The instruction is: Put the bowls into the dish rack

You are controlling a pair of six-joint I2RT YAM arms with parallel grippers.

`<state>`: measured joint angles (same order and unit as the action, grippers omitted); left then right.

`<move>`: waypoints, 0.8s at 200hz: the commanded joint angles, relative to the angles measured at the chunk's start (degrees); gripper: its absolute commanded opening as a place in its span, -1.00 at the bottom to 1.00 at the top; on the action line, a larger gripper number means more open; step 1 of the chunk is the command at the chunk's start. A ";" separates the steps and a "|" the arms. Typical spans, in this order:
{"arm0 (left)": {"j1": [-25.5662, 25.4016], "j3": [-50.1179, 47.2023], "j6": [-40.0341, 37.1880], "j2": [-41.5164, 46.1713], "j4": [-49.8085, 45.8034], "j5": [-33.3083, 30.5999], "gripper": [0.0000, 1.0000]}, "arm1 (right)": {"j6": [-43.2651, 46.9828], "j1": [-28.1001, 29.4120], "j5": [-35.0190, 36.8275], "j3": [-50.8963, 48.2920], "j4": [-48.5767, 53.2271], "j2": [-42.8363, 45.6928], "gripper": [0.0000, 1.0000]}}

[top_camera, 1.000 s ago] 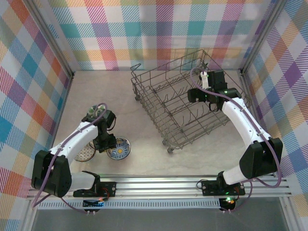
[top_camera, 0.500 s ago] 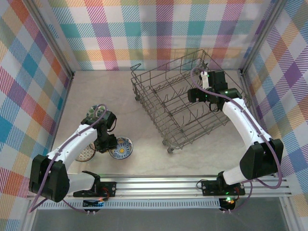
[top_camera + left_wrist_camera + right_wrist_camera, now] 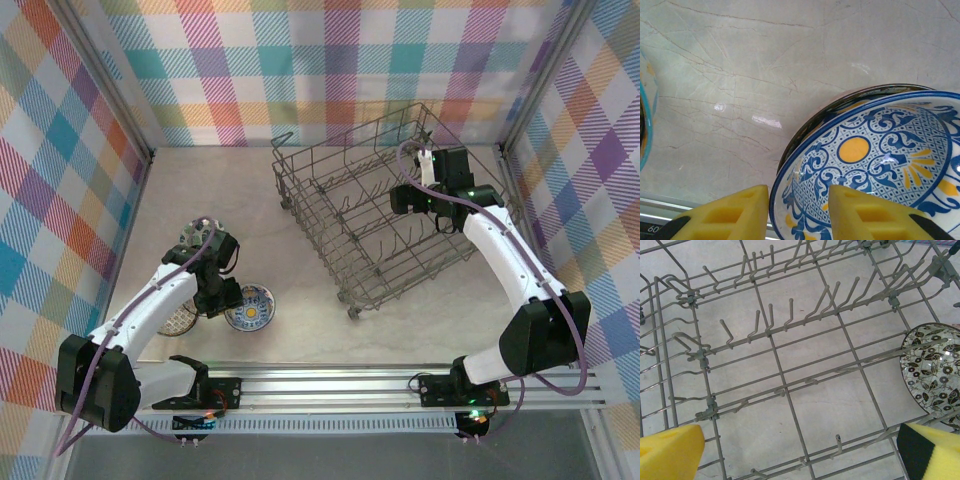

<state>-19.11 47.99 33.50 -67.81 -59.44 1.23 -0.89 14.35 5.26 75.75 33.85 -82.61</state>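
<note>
A blue-white bowl (image 3: 875, 160) with yellow spots lies on the table, its near rim between my left gripper's yellow fingers (image 3: 730, 215). My left gripper (image 3: 799, 215) is part open around that rim, one finger outside and one inside. From above, the left gripper (image 3: 218, 296) is just left of this bowl (image 3: 248, 309). A tan bowl (image 3: 178, 321) and a greenish bowl (image 3: 192, 236) flank the left arm. The grey wire dish rack (image 3: 350, 185) stands at the back right. My right gripper (image 3: 800, 455) hangs open over the rack floor (image 3: 790, 390). A grey leaf-patterned bowl (image 3: 932, 365) leans inside the rack.
Rows of upright tines (image 3: 790, 315) rise from the rack ahead of the right gripper. Checked cloth walls (image 3: 60, 180) close in the table on three sides. A metal rail (image 3: 340, 385) runs along the near edge.
The left arm has shifted slightly at the blue-white bowl, and the bowl has nudged a little. The right arm has not moved.
</note>
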 commanded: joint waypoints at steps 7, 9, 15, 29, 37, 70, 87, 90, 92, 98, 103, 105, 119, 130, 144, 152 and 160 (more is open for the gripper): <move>-1.00 -0.66 0.96 -0.69 -0.98 -0.66 -0.21 | -0.52 0.24 -1.39 -0.58 -1.14 1.31 0.99; -1.01 -0.65 0.96 -0.82 -1.02 -0.83 -0.20 | -0.56 0.24 -1.35 -0.59 -1.21 1.31 0.99; -1.01 -0.54 0.91 -1.12 -1.12 -1.01 -0.18 | -0.61 0.18 -1.47 -0.68 -1.30 1.31 0.99; -1.18 -0.50 0.94 -1.94 -0.74 -1.23 -0.15 | -0.61 0.28 -1.56 -0.68 -1.33 1.30 0.99; -1.25 -0.56 0.96 -2.49 -0.43 -1.23 -0.13 | -0.61 0.24 -1.54 -0.77 -1.37 1.22 0.99; -1.63 -0.10 0.32 -4.56 0.27 -0.89 -0.13 | -0.61 0.24 -1.54 -0.73 -1.33 1.13 0.99; -1.80 0.10 0.16 -5.01 0.47 -0.80 -0.19 | -0.61 0.30 -1.47 -0.77 -1.35 1.13 0.98; -1.80 0.20 0.08 -5.10 0.47 -0.72 -0.21 | -0.61 0.25 -1.43 -0.77 -1.37 1.13 0.99; -1.80 0.27 0.01 -5.08 0.53 -0.75 -0.21 | -0.61 0.29 -1.36 -0.77 -1.40 1.13 0.98; -1.89 0.39 0.01 -5.03 0.47 -0.71 -0.25 | -0.59 0.24 -1.31 -0.77 -1.41 1.13 0.99; -1.89 0.53 -0.04 -5.08 0.44 -0.71 -0.28 | -0.61 0.22 -1.39 -0.86 -1.41 1.18 0.99; -1.89 0.53 -0.08 -5.10 0.39 -0.71 -0.29 | -0.61 0.24 -1.39 -0.82 -1.48 1.14 0.99; -1.95 0.74 -0.30 -5.06 0.20 -0.78 -0.36 | -0.59 0.25 -1.38 -0.85 -1.58 1.05 0.99; -2.02 0.74 -0.36 -4.97 0.03 -0.77 -0.40 | -0.61 0.20 -1.39 -0.94 -1.59 0.97 0.99; -2.06 0.70 -0.30 -4.72 -0.19 -0.62 -0.45 | -0.61 0.23 -1.45 -0.95 -1.63 0.87 0.99; -2.15 0.63 -0.35 -4.62 -0.32 -0.70 -0.46 | -0.61 0.20 -1.46 -1.02 -1.76 0.88 0.99; -2.19 0.66 -0.29 -4.29 -0.41 -0.69 -0.48 | -0.59 0.24 -1.46 -1.05 -1.82 0.87 0.99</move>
<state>-20.51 47.97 33.41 -72.71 -58.81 0.34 -0.89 14.35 4.84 75.40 33.41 -82.61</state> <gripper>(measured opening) 0.270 0.992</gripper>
